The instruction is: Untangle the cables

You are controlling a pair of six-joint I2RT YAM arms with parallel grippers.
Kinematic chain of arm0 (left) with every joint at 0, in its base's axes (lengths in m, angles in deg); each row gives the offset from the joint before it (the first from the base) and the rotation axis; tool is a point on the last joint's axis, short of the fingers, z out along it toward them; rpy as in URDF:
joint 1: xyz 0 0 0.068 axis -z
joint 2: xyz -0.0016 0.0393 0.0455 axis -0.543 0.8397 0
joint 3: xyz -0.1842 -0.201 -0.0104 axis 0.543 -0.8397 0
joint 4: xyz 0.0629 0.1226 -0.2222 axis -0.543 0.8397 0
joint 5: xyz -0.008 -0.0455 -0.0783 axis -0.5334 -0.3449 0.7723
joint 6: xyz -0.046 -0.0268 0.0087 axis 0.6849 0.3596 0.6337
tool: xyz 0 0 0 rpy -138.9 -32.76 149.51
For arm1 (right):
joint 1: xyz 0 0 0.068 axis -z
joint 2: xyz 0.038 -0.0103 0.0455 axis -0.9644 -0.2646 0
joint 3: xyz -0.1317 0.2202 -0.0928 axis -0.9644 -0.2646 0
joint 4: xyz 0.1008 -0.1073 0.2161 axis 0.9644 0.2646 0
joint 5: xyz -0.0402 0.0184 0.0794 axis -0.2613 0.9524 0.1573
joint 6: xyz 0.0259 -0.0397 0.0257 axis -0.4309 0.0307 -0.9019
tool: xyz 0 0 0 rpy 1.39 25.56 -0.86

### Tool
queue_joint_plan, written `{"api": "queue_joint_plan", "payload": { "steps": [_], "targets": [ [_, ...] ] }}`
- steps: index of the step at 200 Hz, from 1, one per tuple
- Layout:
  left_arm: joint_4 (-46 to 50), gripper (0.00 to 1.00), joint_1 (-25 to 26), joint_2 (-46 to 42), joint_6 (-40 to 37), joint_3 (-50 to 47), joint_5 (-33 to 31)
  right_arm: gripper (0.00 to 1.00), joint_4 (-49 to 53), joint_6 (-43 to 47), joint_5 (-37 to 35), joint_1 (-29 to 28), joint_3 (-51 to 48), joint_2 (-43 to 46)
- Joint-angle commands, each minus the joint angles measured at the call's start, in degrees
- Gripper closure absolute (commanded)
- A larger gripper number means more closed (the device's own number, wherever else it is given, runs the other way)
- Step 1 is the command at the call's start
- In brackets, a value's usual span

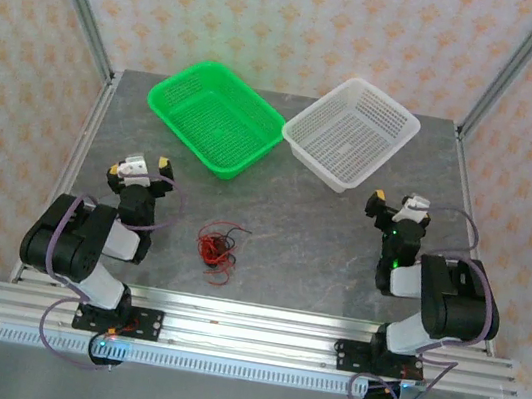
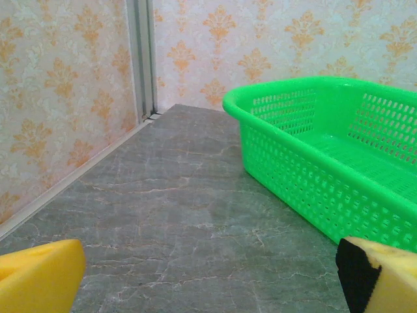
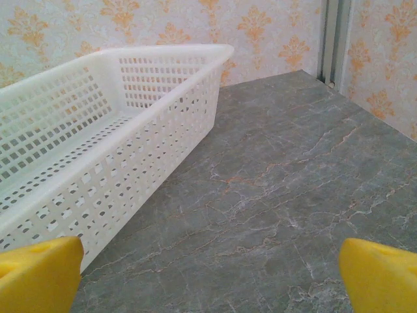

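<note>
The cables [image 1: 217, 249], a small tangle of thin red and black wires, lie on the grey table between the two arms, near the front edge. My left gripper [image 1: 140, 165] rests at the left, well to the left of the tangle, open with nothing between its yellow fingertips [image 2: 39, 277]. My right gripper [image 1: 399, 203] sits at the right, far from the tangle, open and empty too, its yellow fingertips [image 3: 381, 277] wide apart over bare table.
A green basket [image 1: 216, 115] stands at the back centre-left and a white basket [image 1: 352, 131] beside it at the back right, both empty. Metal frame posts and patterned walls bound the table [image 1: 311, 237] on three sides.
</note>
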Motion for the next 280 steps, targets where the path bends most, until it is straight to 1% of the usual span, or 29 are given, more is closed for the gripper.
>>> {"api": "queue_joint_plan", "payload": {
  "steps": [1,238,242,255,266,280],
  "targets": [
    [-0.4,0.00,-0.2,-0.3,0.3,0.7,1.9,0.00,-0.8,0.7,-1.2,-0.1,0.0,0.4],
    [0.0,0.00,-0.3,-0.3,0.4,1.0,2.1,0.00,-0.7,0.4,-0.8,0.1,0.0,0.3],
    [0.0,0.00,-0.3,-0.3,0.4,1.0,2.2,0.05,-0.8,0.4,-0.4,0.3,-0.1,0.4],
    [-0.1,0.00,-0.3,-0.3,0.4,0.9,2.2,0.14,-0.4,0.0,0.4,0.9,0.0,0.8],
    [0.1,0.00,-0.3,-1.2,0.2,1.0,1.9,0.16,2.5,-0.7,-0.1,1.2,1.2,2.0],
    [5.8,0.04,-0.3,-5.9,0.6,1.8,0.5,0.16,7.0,-1.4,-1.6,1.4,2.7,4.0]
  ]
}}
